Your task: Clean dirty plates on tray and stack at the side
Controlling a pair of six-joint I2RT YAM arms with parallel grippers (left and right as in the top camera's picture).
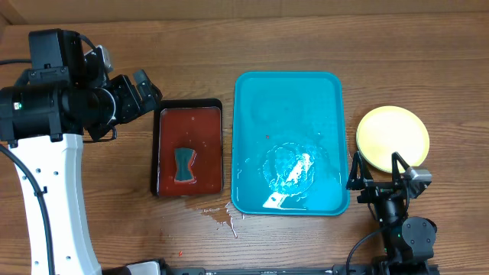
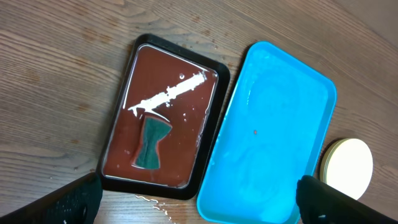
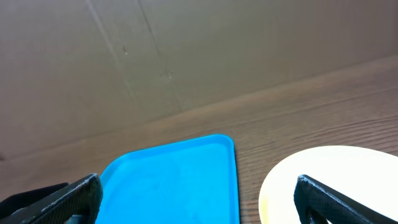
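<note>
The turquoise tray (image 1: 287, 92) lies mid-table with no plates on it, only a film of water near its front. It also shows in the left wrist view (image 2: 273, 124) and the right wrist view (image 3: 174, 180). A yellow-green plate (image 1: 393, 137) lies on the table right of the tray; I cannot tell whether others lie under it. It also shows in both wrist views (image 2: 348, 168) (image 3: 336, 180). My left gripper (image 1: 150, 93) (image 2: 199, 205) is open and empty, high above the table's left. My right gripper (image 1: 374, 169) (image 3: 196, 202) is open and empty, just in front of the plate.
A black-rimmed dark-red tray (image 1: 191, 122) (image 2: 161, 118) holding liquid and a green sponge (image 1: 184, 166) (image 2: 151, 144) sits left of the turquoise tray. Spilled water (image 1: 221, 214) lies on the wood by its front corner. A cardboard wall stands behind the table.
</note>
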